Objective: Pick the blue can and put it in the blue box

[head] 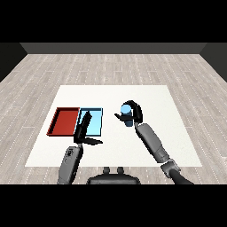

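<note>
The blue can (126, 113) is in my right hand, tilted a little, near the middle of the white table, right of the trays. My right hand (134, 111) curls round it, fingers arching over its top and right side, thumb at its left. The light blue tray (96, 127) lies left of the can with the red tray (63, 121) beside it on the far left. My left hand (83, 128) reaches over the blue tray's near left part with straight fingers and its thumb stuck out to the right, holding nothing.
The white table (155, 102) stretches beyond the trays to the right and back. Grey wooden floor surrounds it.
</note>
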